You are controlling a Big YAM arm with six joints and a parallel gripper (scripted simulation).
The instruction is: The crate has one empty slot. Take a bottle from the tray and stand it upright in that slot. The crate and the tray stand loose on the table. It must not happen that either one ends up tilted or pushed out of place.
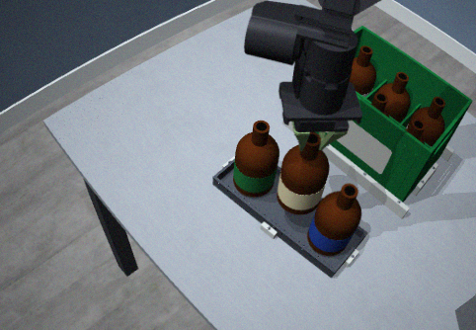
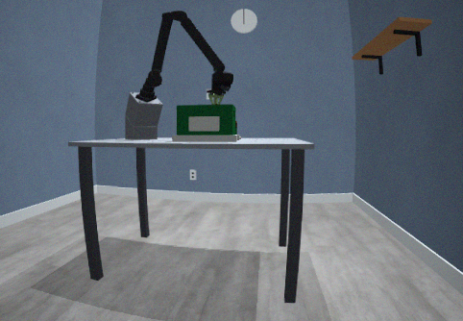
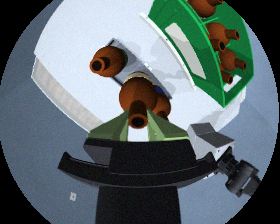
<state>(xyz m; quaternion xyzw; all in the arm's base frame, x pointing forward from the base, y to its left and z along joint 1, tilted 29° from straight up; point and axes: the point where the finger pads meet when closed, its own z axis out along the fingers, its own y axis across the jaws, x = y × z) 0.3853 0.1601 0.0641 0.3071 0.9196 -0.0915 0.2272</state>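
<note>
Three brown bottles stand on a grey tray [image 1: 291, 217]: one with a green label [image 1: 256, 158], one with a cream label [image 1: 302, 177] in the middle, one with a blue label [image 1: 337, 220]. My gripper [image 1: 312, 138] points down and is shut on the neck of the cream-label bottle, which also shows in the wrist view [image 3: 139, 102]. The bottle is upright, with its base at about tray level. The green crate [image 1: 410, 110] stands just right of the tray and holds several brown bottles. The arm hides its near-left part. In the exterior view the gripper [image 2: 215, 98] is just above the crate [image 2: 206, 119].
The crate sits between low white strips near the table's right side. The tray lies close along the crate's front wall. The arm's grey base [image 2: 142, 117] stands at the table's back left. The table edge runs well away from the tray's front.
</note>
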